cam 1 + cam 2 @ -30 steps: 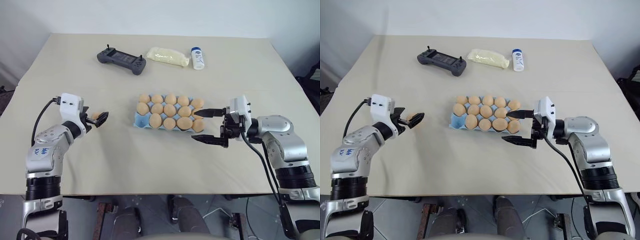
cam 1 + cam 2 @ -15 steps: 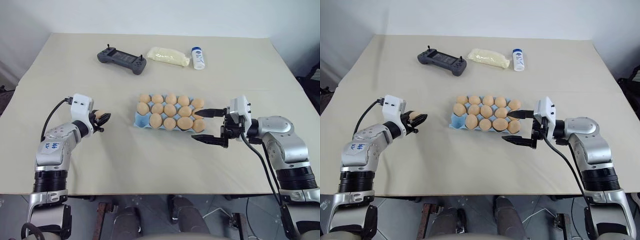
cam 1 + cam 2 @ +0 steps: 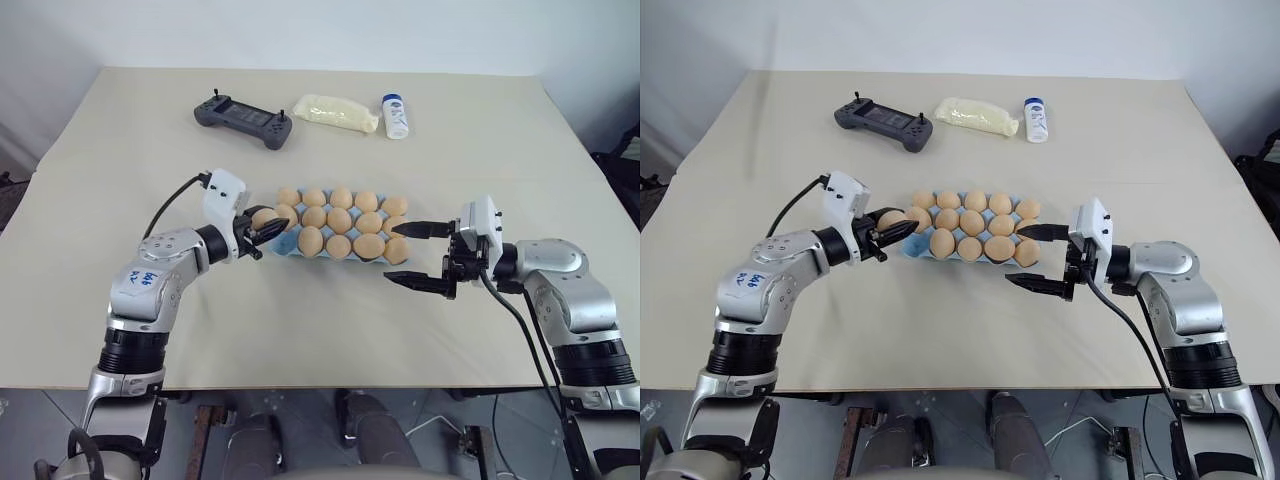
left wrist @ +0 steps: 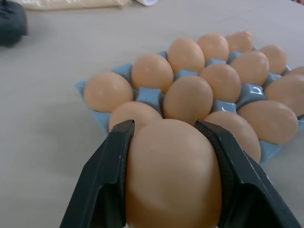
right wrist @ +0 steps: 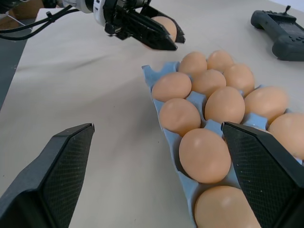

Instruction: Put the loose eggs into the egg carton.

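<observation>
A light blue moulded egg carton sits near the middle of the cream-coloured bench, its cups filled with smooth tan-orange eggs, and the near-left corner cup shows bare blue. At the carton's nine o'clock end the left tool pinches one more tan-orange oval egg between its two black fingers, holding it just above that corner of the tray. The left wrist view shows the held egg large in front and the filled rows beyond it. At the carton's three o'clock end the right tool stands spread wide with nothing between its fingers; one finger reaches level toward the middle egg of the right-hand column, the other lies low over the bench just off the near-right corner.

Toward twelve o'clock, well apart from the carton, three things lie in a row near the far edge: a dark grey gamepad controller at about eleven o'clock, a pale yellow plastic-wrapped packet beside it, and a small white bottle with a blue cap just right of the packet. Nothing lies between the held egg and the carton. A pale wall rises behind the bench, and grey floor shows below its near edge
</observation>
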### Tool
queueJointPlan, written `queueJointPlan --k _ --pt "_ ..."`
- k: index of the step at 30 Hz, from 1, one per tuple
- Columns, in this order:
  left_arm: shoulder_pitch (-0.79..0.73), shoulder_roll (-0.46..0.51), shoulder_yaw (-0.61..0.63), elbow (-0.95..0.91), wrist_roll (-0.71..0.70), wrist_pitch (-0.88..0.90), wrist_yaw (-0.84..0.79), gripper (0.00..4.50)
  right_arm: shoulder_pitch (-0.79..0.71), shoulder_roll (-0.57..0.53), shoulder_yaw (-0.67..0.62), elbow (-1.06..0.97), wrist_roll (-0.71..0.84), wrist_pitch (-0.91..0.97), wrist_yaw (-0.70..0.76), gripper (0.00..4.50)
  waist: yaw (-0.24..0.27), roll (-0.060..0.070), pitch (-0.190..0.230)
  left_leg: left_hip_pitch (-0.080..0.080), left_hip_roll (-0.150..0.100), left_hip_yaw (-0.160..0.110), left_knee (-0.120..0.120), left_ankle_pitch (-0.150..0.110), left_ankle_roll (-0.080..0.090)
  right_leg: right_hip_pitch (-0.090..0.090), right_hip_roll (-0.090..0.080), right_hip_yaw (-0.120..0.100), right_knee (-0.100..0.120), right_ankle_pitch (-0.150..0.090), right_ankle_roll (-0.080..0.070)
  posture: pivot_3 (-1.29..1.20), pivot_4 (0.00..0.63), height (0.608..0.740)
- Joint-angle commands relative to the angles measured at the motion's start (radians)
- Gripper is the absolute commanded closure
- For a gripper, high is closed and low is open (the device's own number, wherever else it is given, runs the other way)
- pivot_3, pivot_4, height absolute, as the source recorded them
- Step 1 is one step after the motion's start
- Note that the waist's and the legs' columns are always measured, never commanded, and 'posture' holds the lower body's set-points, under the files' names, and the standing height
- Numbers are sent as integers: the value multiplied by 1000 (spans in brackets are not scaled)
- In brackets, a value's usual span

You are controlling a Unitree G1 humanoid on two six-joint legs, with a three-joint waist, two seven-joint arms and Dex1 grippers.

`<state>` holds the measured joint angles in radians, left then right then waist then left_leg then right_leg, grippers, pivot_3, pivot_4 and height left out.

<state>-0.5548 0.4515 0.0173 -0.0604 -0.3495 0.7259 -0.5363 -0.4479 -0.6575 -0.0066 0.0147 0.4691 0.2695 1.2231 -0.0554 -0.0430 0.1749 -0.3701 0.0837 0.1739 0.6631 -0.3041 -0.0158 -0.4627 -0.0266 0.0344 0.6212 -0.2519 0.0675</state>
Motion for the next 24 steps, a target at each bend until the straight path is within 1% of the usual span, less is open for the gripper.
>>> queueJointPlan --k 1,2,4,5,10,11,15,18,21,24 --pt "-44 -8 -8 6 4 -29 -16 2784 14 -13 -39 -50 14 -9 -16 0 1 0 0 0 0 0 0 0 0 0 0 0 0 0 0 0 150 740" --pt "-49 -9 -9 12 4 -29 -19 2784 18 -13 -41 -54 15 -8 -20 0 2 0 0 0 0 0 0 0 0 0 0 0 0 0 0 0 150 740" --pt "-55 -5 -14 18 -1 -20 -33 2078 27 -14 -43 -62 17 -7 -25 0 1 0 0 0 0 0 0 0 1 0 0 0 0 0 1 0 150 740" --pt "-56 -3 -15 20 -2 -18 -37 1818 30 -14 -44 -65 17 -8 -27 0 1 0 0 0 0 -1 0 0 1 0 0 1 0 0 1 0 150 740" --pt "-62 -2 -8 25 -7 -19 -51 173 40 -13 -43 -70 19 -10 -34 0 1 0 0 0 0 -1 0 0 1 0 0 1 0 0 1 0 150 740" --pt "-62 -2 -5 22 -8 -19 -51 27 40 -12 -41 -70 19 -11 -35 0 2 0 0 0 0 -1 0 0 1 0 0 0 0 0 1 0 150 740" --pt "-53 2 29 -5 -17 -26 -39 27 40 -10 -38 -69 18 -14 -35 0 1 0 0 0 0 -1 0 0 1 0 0 1 0 1 1 0 150 740" --pt "-32 33 106 -24 -35 -35 -28 27 38 -10 -39 -65 19 -18 -33 0 -1 0 0 0 0 -1 0 0 1 0 0 1 0 1 1 0 150 740" --pt "23 79 178 -25 -25 -155 -63 27 38 -11 -42 -58 18 -26 -30 0 -3 0 0 1 0 -1 0 0 1 0 0 1 0 1 1 0 150 740" --pt "105 115 251 -21 -72 -264 -166 27 33 -11 -49 -33 11 -40 -32 0 -2 0 0 1 1 -1 -1 0 0 0 0 0 1 0 1 0 150 740"
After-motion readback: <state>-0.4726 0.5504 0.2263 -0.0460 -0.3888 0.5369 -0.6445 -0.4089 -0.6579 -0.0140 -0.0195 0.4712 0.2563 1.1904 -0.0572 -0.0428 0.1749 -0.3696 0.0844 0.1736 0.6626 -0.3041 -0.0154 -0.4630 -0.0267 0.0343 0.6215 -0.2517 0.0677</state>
